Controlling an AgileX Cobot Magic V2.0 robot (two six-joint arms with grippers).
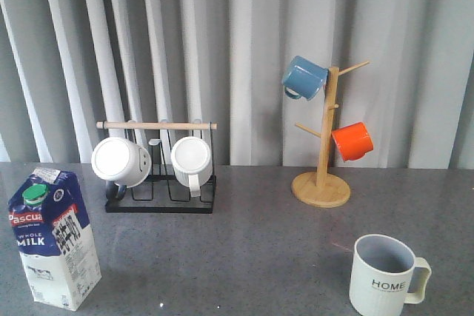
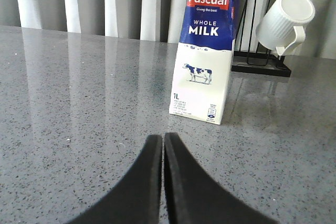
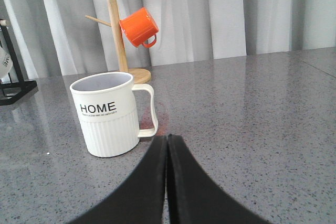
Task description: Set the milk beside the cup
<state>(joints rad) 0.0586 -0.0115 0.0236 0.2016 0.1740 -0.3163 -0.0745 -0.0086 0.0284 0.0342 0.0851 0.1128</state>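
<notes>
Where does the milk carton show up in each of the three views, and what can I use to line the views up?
Front view: the milk carton stands upright at the lower left of the table.
Left wrist view: the carton stands right of centre, beyond the shut left gripper, its cap cut off at the frame's edge.
Right wrist view: not in it.
Shared landmark: the black mug rack.

Milk (image 1: 55, 238): tall gable-top carton, blue top, white base, green cap, red "Pascual" band, "WHOLE MILK" lettering. Stood upright on table, front left. Cup (image 1: 384, 275): off-white ribbed mug, grey inside, "HOME" in dark letters, squarish handle pointing right. Stood upright, front right, well apart from milk.
</notes>
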